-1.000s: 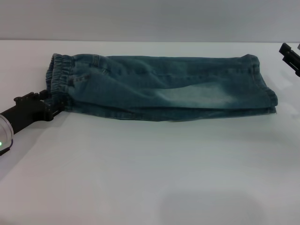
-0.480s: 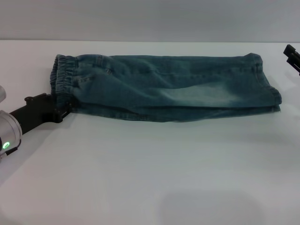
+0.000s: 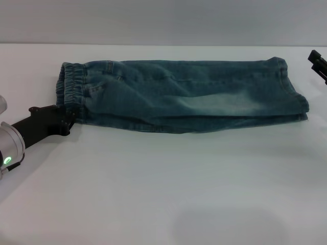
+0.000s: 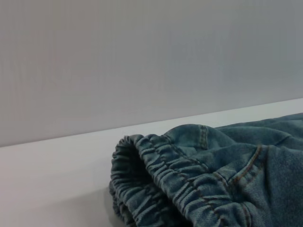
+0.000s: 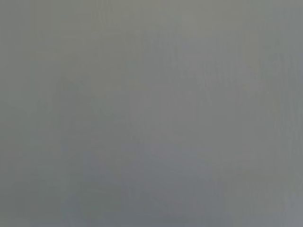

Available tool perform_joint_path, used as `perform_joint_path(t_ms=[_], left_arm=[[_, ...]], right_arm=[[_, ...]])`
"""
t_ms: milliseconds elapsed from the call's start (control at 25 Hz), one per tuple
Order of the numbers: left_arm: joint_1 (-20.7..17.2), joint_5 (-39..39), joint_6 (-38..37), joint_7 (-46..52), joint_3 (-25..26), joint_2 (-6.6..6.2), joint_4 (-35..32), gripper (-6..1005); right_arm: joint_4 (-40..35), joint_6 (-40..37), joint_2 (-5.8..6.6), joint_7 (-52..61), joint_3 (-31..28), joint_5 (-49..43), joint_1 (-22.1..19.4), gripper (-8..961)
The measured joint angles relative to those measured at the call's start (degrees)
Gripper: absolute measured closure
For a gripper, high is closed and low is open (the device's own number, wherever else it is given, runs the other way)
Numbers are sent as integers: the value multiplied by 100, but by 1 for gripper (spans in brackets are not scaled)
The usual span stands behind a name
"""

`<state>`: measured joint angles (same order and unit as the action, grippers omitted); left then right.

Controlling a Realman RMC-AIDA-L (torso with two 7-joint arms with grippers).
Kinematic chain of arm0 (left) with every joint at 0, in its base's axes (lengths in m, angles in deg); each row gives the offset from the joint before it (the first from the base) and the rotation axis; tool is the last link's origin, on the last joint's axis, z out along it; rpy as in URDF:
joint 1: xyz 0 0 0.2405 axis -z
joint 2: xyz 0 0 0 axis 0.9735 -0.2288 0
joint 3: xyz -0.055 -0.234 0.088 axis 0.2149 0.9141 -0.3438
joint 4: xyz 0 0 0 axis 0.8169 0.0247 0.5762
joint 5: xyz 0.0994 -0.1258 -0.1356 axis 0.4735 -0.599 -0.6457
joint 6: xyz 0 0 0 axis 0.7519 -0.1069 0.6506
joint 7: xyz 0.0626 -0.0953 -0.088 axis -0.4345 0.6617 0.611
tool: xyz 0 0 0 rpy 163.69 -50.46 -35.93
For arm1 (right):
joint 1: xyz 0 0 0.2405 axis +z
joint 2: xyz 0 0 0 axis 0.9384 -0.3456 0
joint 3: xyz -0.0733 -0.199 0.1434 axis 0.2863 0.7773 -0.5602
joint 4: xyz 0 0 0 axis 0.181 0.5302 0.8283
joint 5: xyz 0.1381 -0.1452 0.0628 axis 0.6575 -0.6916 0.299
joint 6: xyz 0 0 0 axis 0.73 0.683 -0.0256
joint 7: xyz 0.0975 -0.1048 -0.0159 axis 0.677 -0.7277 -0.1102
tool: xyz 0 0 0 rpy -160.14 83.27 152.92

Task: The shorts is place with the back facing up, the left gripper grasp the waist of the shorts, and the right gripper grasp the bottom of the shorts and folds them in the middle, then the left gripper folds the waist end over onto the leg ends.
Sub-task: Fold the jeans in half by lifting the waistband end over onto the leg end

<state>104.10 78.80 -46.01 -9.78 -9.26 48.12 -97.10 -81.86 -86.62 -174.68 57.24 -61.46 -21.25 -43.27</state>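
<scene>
The blue-green denim shorts [image 3: 184, 94] lie folded lengthwise into one long band across the far half of the white table [image 3: 163, 194]. The gathered elastic waist [image 3: 71, 89] is at the left. The leg ends [image 3: 294, 92], the bottom of the shorts, lie stacked at the right. My left gripper [image 3: 69, 121] sits low at the waist's near corner and is closing on it. The left wrist view shows the ruffled waist [image 4: 165, 179] close up. My right gripper [image 3: 318, 62] hangs open at the right edge, just beyond the leg ends and apart from them. The right wrist view shows only plain grey.
A grey wall [image 3: 163, 20] stands behind the table's far edge, close to the shorts' far side. Bare white tabletop stretches from the shorts toward me.
My left gripper has moved to the right with the waist in it, and the whole band of shorts has slid a little to the right. The right gripper has drawn slightly farther out of view.
</scene>
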Motion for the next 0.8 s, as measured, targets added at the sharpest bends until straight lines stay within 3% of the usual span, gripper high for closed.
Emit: perform_joint_path(t_ms=[40,320,560,800], left_arm=[[-12,-1,-37,-1,0,1,0,729],[-39,-4,-177,-1,0,2,0,852],[-82,-15,-400,-1,39,2,-42,883],[-170,-97,-1171,88,193,-23,-324,914]], right_arm=[[2,-4,0,0,0,0,-2,356],[14,-33,-8,0,0,-1,-23,356],[30,-8,-9,1,51,-7,-23,356],[192,15,-6,16,70,-39,44,355]])
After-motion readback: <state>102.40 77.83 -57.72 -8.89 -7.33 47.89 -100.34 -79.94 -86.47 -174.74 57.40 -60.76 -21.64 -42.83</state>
